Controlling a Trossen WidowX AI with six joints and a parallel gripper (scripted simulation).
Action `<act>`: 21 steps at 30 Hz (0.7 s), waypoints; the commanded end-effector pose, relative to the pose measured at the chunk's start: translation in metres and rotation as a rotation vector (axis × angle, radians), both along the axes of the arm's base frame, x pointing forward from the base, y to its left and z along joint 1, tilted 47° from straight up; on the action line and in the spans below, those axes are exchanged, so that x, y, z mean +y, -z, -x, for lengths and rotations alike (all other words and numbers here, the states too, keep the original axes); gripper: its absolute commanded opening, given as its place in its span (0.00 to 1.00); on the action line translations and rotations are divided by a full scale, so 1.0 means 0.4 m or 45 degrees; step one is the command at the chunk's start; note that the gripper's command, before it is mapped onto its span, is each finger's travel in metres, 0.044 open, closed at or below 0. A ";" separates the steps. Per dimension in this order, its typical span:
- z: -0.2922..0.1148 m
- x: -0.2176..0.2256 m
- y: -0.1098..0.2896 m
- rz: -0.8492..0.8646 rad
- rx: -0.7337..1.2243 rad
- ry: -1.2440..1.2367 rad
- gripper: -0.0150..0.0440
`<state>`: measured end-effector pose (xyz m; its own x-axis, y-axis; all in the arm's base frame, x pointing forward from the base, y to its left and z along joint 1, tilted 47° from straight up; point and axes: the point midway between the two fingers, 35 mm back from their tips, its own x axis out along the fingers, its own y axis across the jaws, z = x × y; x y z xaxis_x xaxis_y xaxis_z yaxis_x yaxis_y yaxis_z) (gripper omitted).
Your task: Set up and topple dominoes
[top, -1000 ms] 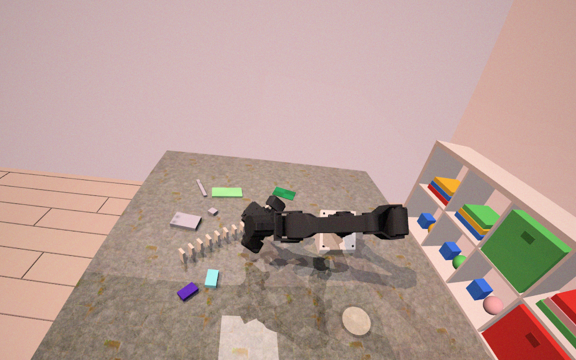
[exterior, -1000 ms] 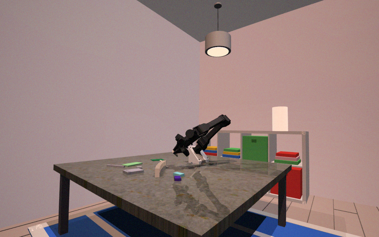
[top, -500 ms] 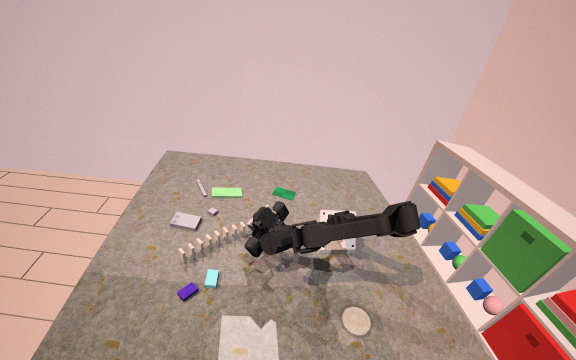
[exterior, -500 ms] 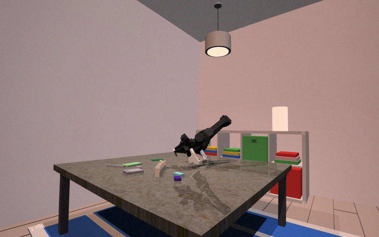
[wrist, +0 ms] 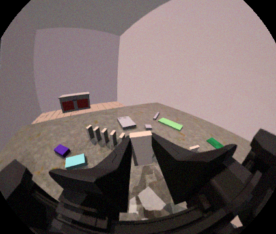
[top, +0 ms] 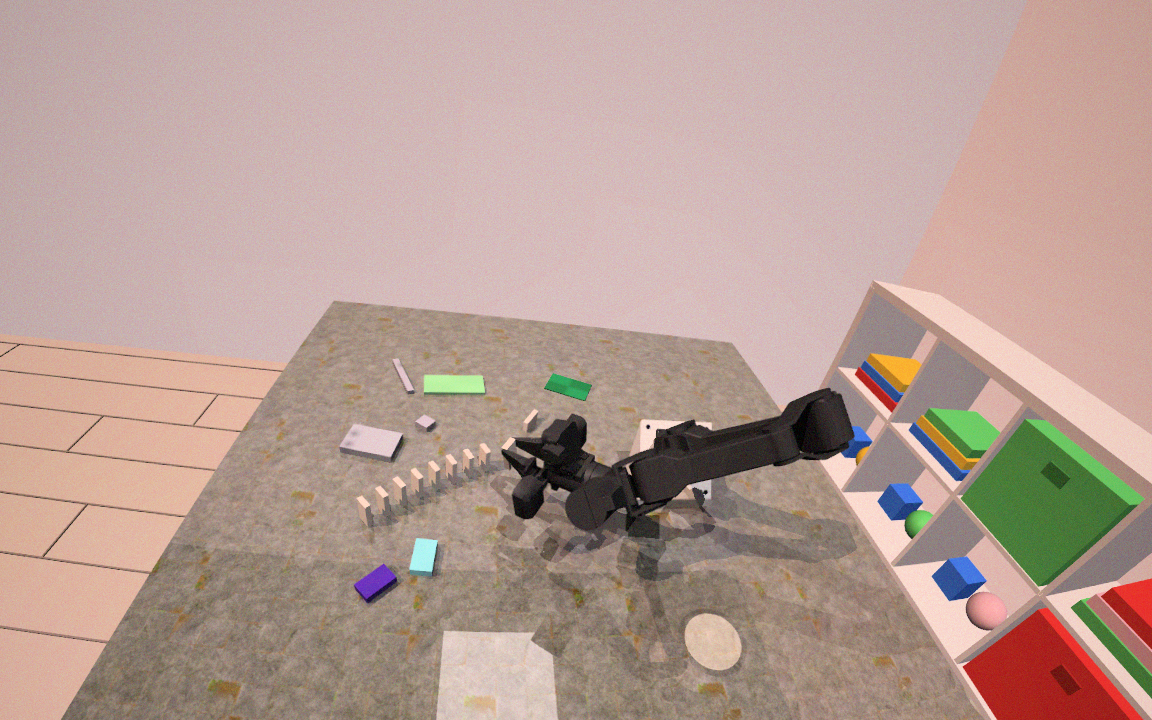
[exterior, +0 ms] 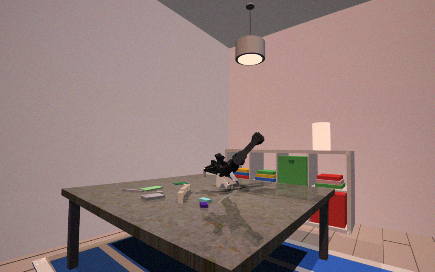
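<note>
We see no readable writing or brand marks anywhere. End effector point(wrist: 142, 152) is clamped on one beige domino point(wrist: 140, 147), held just above the desk point(top: 231, 573) at the near end of the standing row point(top: 423, 479). From the top view we count eight dominoes standing in that row; the wrist view shows only about five, the held piece blocking the rest. One more spare domino point(top: 530, 419) lies flat beside the wrist. Farther out: purple block point(top: 375, 582), cyan block point(top: 423, 555), grey slab point(top: 371, 441), two green tiles point(top: 454, 384). Only the exterior view shows the ceiling lamp point(exterior: 249, 49).
</note>
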<state>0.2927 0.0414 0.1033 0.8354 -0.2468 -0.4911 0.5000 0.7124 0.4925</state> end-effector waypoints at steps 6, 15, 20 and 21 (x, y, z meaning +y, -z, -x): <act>0.035 -0.005 -0.031 -0.108 -0.231 0.108 0.44; 0.035 -0.005 -0.031 -0.108 -0.231 0.108 0.44; 0.035 -0.005 -0.031 -0.108 -0.231 0.108 0.44; 0.035 -0.005 -0.031 -0.108 -0.231 0.108 0.44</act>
<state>0.2787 0.0402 0.1150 0.8898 -0.2803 -0.3602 0.4537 0.6285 0.6318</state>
